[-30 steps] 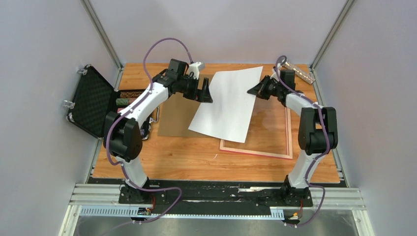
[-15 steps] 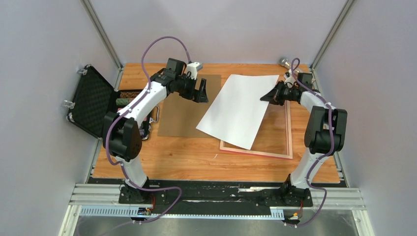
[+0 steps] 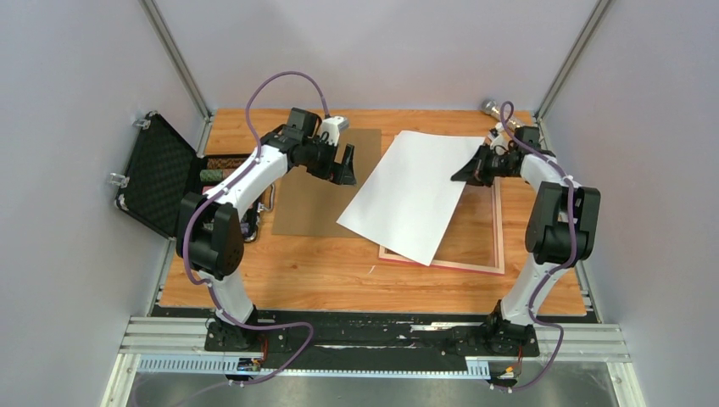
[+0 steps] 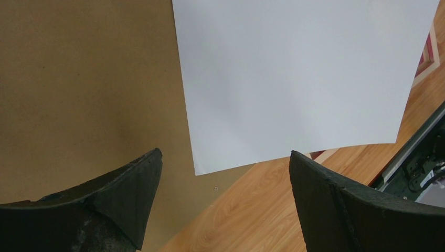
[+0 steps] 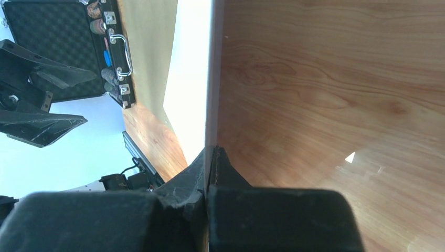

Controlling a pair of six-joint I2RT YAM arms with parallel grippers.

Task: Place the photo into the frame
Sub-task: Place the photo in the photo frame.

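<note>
Pale grey walls close in three sides of the cell, with slanted metal posts in the two far corners. A wooden table [image 3: 339,275] with orange-brown grain fills the floor of the overhead view, and an aluminium rail [image 3: 381,339] runs along its near edge where the two arm bases are bolted.

One open black case [image 3: 157,174] stands at the table's left edge, its foam-lined lid raised. One plain brown board [image 3: 309,199] lies flat on the left half of the table. One small metal object [image 3: 492,108] sits at the far right corner, too small to identify.

One frame [image 3: 500,246] lies flat on the right half, its pink rails enclosing bare wood. One photo [image 3: 411,195] is held above it, white side up, slanting from far right to near left. It hides the frame's left rail and overlaps the board's right edge. Whether its low corner touches anything cannot be told.

Each of the two arms carries one gripper. The right gripper [image 3: 465,175] is clamped on the photo's far right edge; its wrist view shows the fingers pressed together on the sheet [image 5: 191,79], seen edge-on. The left gripper [image 3: 346,167] hangs over the board with its jaws spread wide and holds nothing; its own camera shows the photo's corner [image 4: 294,79] beyond the two fingertips.
</note>
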